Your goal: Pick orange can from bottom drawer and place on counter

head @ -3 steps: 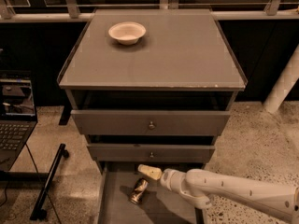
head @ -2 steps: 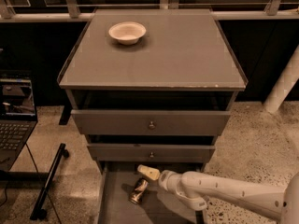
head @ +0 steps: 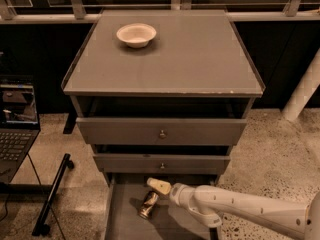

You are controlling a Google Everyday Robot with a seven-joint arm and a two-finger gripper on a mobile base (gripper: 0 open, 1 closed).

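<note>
- While the small cylindrical orange-brown metal can [head: 148, 204] lies on the floor of the shallow grey bottom drawer [head: 120, 220], which stands pulled out, the reach-and-grasp step is judged to be in hand; the can is not yet lifted.
- The can is seen tilted, with its silver lower rim toward the drawer's front.
- The cream-tipped two-finger gripper [head: 159, 186] is positioned just above and behind the can's upper end, carried on the white arm [head: 240, 211] entering from the right. Contact with the can cannot be confirmed.
- Whether the gripper is released or clenched cannot be told.
- The next move is judged to call for the gripper to be lowered, aligned across the can's body and closed.
- The large flat grey counter [head: 190, 59] is to be reached afterwards; the round white bowl [head: 136, 34] at its back left should be avoided.
- The knobbed grey middle drawer [head: 161, 163], just behind the gripper, is judged a collision risk during the lift.
</note>
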